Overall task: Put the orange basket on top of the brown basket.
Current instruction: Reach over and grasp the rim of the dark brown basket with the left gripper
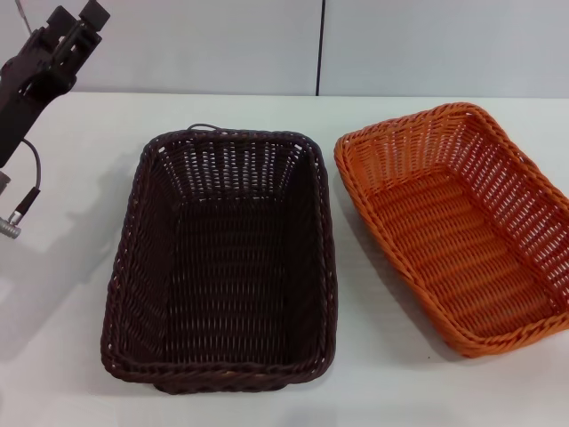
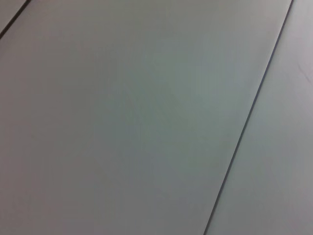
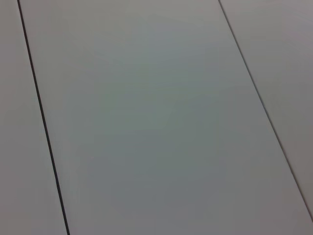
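The brown basket (image 1: 222, 258) stands upright and empty in the middle of the white table (image 1: 71, 294). The orange basket (image 1: 458, 222) stands upright and empty beside it on the right, a narrow gap between their rims. My left gripper (image 1: 80, 22) is raised at the far left, above and apart from the brown basket. My right gripper is out of view. Both wrist views show only a plain grey panelled surface with dark seams, no basket and no fingers.
A grey wall (image 1: 267, 44) with a vertical seam runs behind the table. A cable with a metal plug (image 1: 13, 222) hangs from my left arm over the table's left side.
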`<state>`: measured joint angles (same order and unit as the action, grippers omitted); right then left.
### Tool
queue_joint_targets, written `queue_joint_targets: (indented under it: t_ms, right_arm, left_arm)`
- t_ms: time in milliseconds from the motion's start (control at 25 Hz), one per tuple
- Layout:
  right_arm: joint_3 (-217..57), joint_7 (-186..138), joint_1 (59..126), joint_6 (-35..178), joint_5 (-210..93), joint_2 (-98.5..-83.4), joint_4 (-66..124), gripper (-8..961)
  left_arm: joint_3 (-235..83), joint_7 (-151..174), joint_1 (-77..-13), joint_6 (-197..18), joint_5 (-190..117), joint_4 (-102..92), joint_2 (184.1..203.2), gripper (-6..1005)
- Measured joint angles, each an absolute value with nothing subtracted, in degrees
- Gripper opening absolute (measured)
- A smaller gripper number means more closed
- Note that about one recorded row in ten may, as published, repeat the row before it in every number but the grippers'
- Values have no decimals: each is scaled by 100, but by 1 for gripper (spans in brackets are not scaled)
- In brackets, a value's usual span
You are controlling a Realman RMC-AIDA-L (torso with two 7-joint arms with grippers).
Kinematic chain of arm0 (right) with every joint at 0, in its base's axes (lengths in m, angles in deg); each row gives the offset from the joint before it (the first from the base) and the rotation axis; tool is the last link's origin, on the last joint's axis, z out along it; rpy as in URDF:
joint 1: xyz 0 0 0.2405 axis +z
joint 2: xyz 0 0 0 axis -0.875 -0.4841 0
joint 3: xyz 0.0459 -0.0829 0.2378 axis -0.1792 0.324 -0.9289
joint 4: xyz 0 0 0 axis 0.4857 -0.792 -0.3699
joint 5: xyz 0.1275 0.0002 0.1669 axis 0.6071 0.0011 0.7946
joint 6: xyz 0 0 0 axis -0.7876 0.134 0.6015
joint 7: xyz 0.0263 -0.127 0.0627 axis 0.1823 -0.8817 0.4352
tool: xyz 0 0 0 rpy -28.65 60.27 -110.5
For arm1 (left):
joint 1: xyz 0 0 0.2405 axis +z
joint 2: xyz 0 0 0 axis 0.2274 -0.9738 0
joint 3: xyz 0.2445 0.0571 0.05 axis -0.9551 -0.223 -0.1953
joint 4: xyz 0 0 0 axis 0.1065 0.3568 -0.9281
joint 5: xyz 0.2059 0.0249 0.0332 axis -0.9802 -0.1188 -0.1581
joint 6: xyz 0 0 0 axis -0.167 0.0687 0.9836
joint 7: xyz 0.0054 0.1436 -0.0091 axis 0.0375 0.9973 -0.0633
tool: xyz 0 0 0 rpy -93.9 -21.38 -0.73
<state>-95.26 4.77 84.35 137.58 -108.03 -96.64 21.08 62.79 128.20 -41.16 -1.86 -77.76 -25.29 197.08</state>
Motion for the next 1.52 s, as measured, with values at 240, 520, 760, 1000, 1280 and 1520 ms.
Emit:
queue_joint_targets:
  t_ms: [240, 520, 760, 1000, 1280, 1520]
  right_arm:
    - [-9572, 477, 8442, 13742, -10803, -9664, 2108, 753]
    - [-9579, 477, 8434, 13743, -10803, -9671, 2116, 753]
    - [-9590, 477, 8408, 13741, -10804, -9674, 2126, 753]
    - [-9601, 477, 8399, 13738, -10803, -9674, 2126, 753]
    - [-9606, 477, 8421, 13702, -10803, -9674, 2152, 753]
    - [-9612, 477, 8437, 13672, -10803, -9670, 2161, 753]
  left_arm:
    - [6279, 12820, -4112, -170, -7776, -2522, 19703, 734]
    - [6260, 12820, -4109, -167, -7776, -2513, 19707, 734]
    - [6246, 12820, -4109, -167, -7776, -2513, 19710, 735]
    - [6245, 12820, -4109, -166, -7776, -2508, 19711, 735]
    - [6245, 12820, -4114, -166, -7776, -2504, 19712, 735]
    - [6246, 12809, -4115, -166, -7776, -2504, 19712, 735]
